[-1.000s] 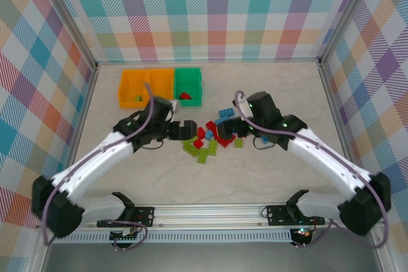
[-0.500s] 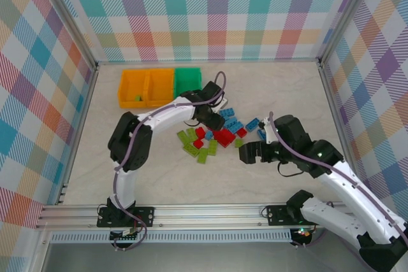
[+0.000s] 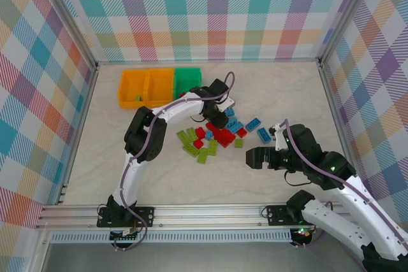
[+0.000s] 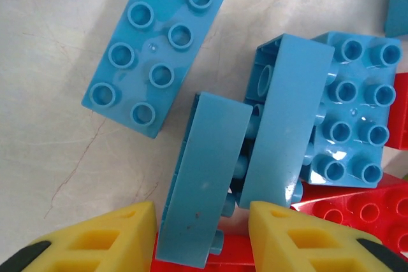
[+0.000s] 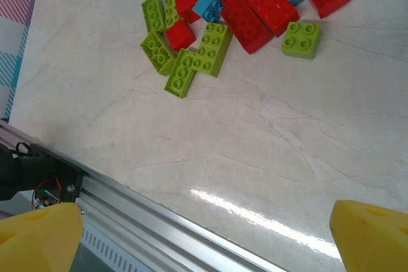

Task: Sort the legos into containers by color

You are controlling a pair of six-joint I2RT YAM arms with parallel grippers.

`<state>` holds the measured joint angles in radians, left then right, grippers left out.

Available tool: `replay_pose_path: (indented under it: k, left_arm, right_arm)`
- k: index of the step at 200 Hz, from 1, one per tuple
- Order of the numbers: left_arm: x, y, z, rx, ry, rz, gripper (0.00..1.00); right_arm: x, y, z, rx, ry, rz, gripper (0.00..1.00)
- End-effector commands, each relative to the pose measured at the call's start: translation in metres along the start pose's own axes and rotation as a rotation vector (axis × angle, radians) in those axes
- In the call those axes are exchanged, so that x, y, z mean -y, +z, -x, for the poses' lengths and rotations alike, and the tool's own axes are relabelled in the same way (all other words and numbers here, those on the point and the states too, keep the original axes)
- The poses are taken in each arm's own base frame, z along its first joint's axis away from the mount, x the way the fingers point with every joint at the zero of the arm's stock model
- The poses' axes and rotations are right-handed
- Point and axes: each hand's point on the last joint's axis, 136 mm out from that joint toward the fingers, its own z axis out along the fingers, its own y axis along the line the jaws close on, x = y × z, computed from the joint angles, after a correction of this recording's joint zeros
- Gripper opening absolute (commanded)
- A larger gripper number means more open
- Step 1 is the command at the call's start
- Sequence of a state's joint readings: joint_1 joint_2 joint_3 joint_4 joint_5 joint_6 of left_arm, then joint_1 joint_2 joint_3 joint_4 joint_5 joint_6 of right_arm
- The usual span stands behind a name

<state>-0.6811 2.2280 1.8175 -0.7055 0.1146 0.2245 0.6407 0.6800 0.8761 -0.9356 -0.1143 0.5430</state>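
Observation:
The legos lie in a loose pile of lime green, red and light blue bricks at mid-table. My left gripper reaches into the pile's far side. In the left wrist view it is open, its yellow fingertips on either side of a light blue brick lying on its side, with a gap on the right. More blue bricks lie close by. My right gripper hovers open and empty near the front. The containers, two orange and one green, stand at the back left.
A second tipped blue brick leans against the one between my fingers, over red bricks. The metal rail at the table's front edge runs in front of the right gripper. Plaid walls enclose the table.
The left gripper has shifted right over the blue bricks at the pile's far side. The right gripper has pulled back from the pile toward the front edge.

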Motion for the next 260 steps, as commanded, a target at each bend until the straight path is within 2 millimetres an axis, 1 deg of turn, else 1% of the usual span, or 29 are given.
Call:
replay_pose_path:
  k: [1,39,74,102,113,128,141,163,169,182,193,214,232,260]
  left_arm:
    - [-0.004,0.01,-0.015,-0.068,0.004,-0.027,0.43]
    - [-0.01,0.021,-0.023,-0.097,0.026,0.004,0.44]
    - [-0.012,0.028,-0.025,-0.107,0.04,0.005,0.43]
    - [-0.018,0.033,-0.034,-0.142,0.069,0.034,0.4]
    - [-0.019,0.034,-0.037,-0.149,0.077,0.042,0.37]
    - [-0.019,0.032,-0.041,-0.153,0.079,0.031,0.3]
    - [-0.018,0.029,-0.04,-0.136,0.071,0.007,0.29]
    - [-0.011,0.019,-0.033,-0.069,0.047,-0.052,0.31]
    - [-0.009,0.017,-0.03,-0.05,0.042,-0.067,0.34]
    - [-0.007,0.016,-0.026,-0.031,0.038,-0.079,0.43]
    - [-0.008,0.02,-0.026,-0.037,0.037,-0.077,0.45]
    - [-0.012,0.027,-0.024,-0.045,0.026,-0.062,0.39]
    - [-0.014,0.028,-0.017,-0.021,0.015,-0.054,0.34]
    - [-0.012,0.015,-0.001,0.06,0.001,-0.06,0.29]
  right_arm:
    - [-0.002,0.005,0.003,-0.007,0.016,0.004,1.0]
    - [-0.01,0.01,0.011,-0.013,0.012,0.022,1.0]
    - [-0.01,0.008,0.012,-0.005,0.016,0.022,1.0]
    - [-0.01,0.008,0.013,0.001,0.027,0.023,1.0]
    - [-0.011,0.009,0.014,0.005,0.029,0.028,1.0]
    - [-0.013,0.009,0.017,0.011,0.03,0.032,1.0]
    - [-0.014,0.01,0.019,0.012,0.029,0.033,1.0]
    - [-0.015,0.012,0.023,0.011,0.03,0.03,1.0]
    - [-0.016,0.013,0.023,0.009,0.029,0.03,1.0]
    - [-0.017,0.014,0.023,0.003,0.03,0.031,1.0]
    - [-0.017,0.015,0.024,0.002,0.032,0.033,1.0]
    - [-0.018,0.015,0.024,0.002,0.036,0.038,1.0]
    - [-0.017,0.015,0.023,0.003,0.038,0.037,1.0]
    - [-0.015,0.016,0.021,-0.001,0.044,0.028,1.0]
